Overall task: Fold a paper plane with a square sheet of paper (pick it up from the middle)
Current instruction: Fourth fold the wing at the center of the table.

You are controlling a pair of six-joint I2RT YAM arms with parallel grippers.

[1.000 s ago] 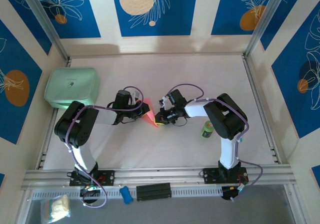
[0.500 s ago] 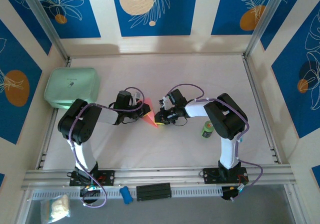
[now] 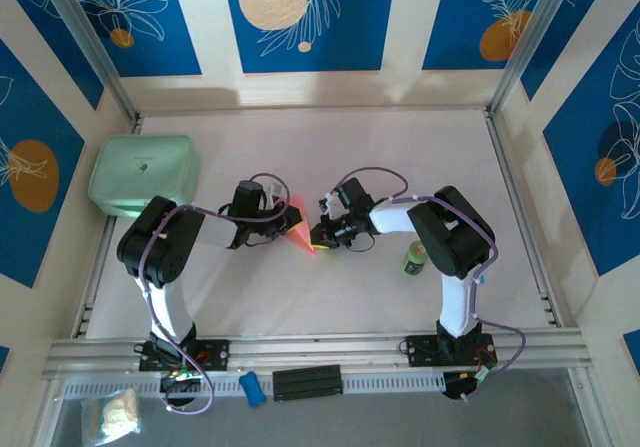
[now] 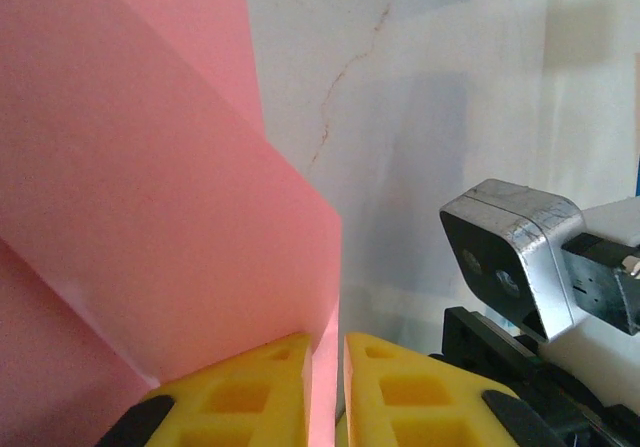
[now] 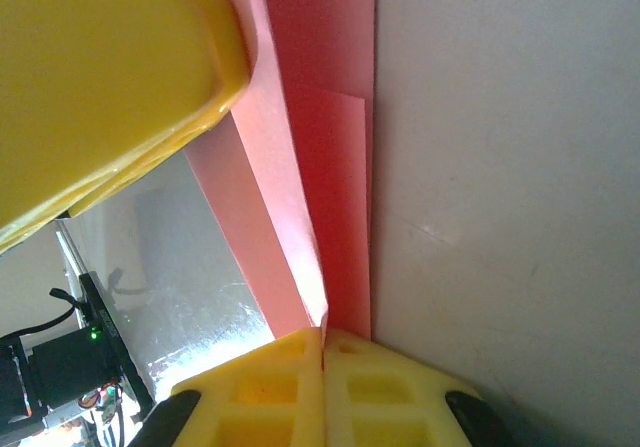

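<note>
Pinching from both sides, I have my left gripper (image 4: 325, 392) drawn almost closed. Only a sliver is left between its yellow fingers (image 4: 235, 397), and the lower edge of the paper plane (image 4: 150, 217) fills it. My right gripper (image 5: 322, 362) is closed tight, pads together on the point where the creased layers of the same paper run in, coming at it from the opposite side. One finger of the left gripper looms in the upper corner of the right wrist view, so the two grips sit close together.

From above, the pink-red paper is a small wedge spanning the gap between my two grippers, over the middle of the tabletop (image 3: 400, 157). I cannot tell whether its underside touches the surface or hangs just clear.

I judge the paper to be nearly weightless and thin. It will be limp across any single layer and stiffer along the folds, where the layers stack. Those doubled edges near the centre crease are the places to take hold, since a flat single flap would buckle or crumple under the pads. With both ends pinned, pulling my arms apart could tear it, and twisting could add a stray crease.

Farther out, the mint-green case (image 3: 143, 172) lies at the left edge and the small green can (image 3: 415, 259) stands by my right arm, both well apart from the paper.
</note>
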